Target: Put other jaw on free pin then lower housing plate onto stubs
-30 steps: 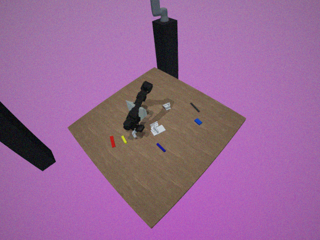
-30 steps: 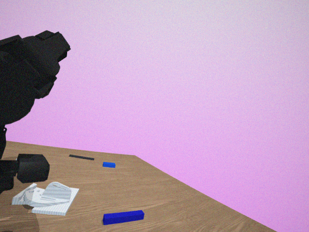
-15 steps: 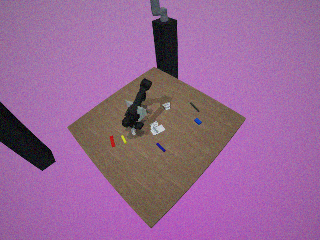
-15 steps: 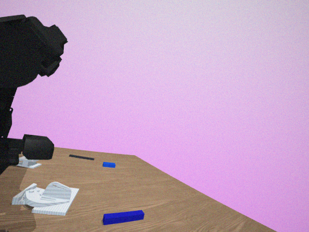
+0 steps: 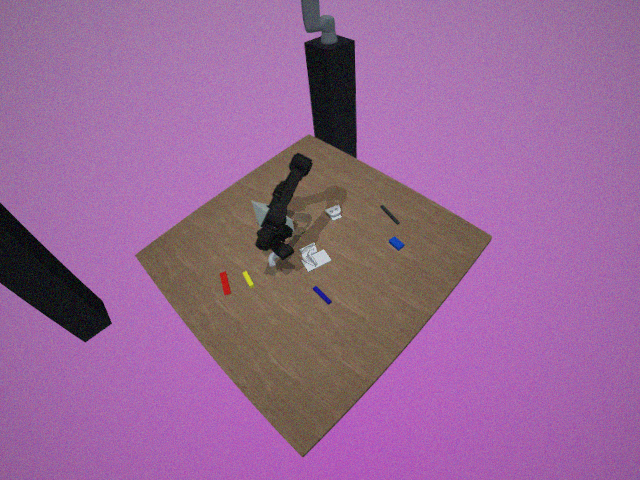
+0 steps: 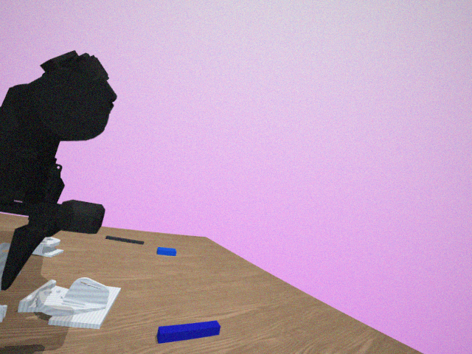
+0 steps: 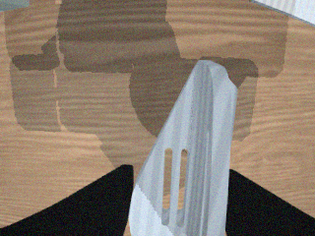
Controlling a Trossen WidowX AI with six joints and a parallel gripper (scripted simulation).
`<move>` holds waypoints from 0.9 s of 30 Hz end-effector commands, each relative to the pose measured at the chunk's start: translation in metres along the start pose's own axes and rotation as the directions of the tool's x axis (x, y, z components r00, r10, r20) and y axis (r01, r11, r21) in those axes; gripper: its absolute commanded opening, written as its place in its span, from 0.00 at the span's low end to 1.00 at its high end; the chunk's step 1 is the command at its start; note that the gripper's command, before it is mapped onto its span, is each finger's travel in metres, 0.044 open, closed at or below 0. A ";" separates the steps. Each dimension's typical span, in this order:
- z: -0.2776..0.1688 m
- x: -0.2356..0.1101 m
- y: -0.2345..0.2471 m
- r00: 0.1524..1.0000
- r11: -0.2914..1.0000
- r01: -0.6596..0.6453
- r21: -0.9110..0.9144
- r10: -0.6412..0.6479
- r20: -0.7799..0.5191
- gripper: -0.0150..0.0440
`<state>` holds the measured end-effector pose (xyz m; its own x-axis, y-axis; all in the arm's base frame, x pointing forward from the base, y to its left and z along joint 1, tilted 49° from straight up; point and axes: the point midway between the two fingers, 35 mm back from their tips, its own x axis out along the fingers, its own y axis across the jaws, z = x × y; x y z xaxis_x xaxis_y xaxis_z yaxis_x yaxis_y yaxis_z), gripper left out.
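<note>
My gripper [image 5: 272, 254] [image 7: 176, 177] is shut on a pale slotted jaw [image 7: 212, 123] [image 5: 272, 260], which points forward from between the black fingers, above the table. In the exterior view, one finger shows at the left edge. The white base [image 5: 322, 258] [image 6: 110, 302] lies to the side of the gripper, with the mounted jaw [image 6: 86, 293] on it; its corner shows in the wrist view [image 7: 300, 7]. The pins and gear teeth are too small or hidden to tell. The white housing plate [image 5: 333, 210] [image 6: 49, 247] with two holes lies apart, farther back.
A red block [image 5: 225, 283] and a yellow block [image 5: 248, 279] lie near the gripper. A dark blue bar [image 5: 322, 295] [image 6: 188, 332], a blue block [image 5: 396, 243] [image 6: 166, 251] and a black rod [image 5: 389, 214] [image 6: 125, 240] lie farther off. A grey wedge [image 5: 260, 212] stands beside the arm.
</note>
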<state>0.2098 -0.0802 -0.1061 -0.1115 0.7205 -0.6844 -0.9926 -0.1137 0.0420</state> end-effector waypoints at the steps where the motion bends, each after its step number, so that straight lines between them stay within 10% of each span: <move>1: 0.010 -0.003 -0.004 1.000 0.995 0.005 0.097 -0.005 -0.002 0.48; 27: 0.086 -0.008 -0.019 1.000 0.686 0.012 0.727 -0.009 -0.009 0.48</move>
<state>0.2254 -0.0299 -0.0451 -0.1055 0.7134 -0.6927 -0.7635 0.3882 0.5161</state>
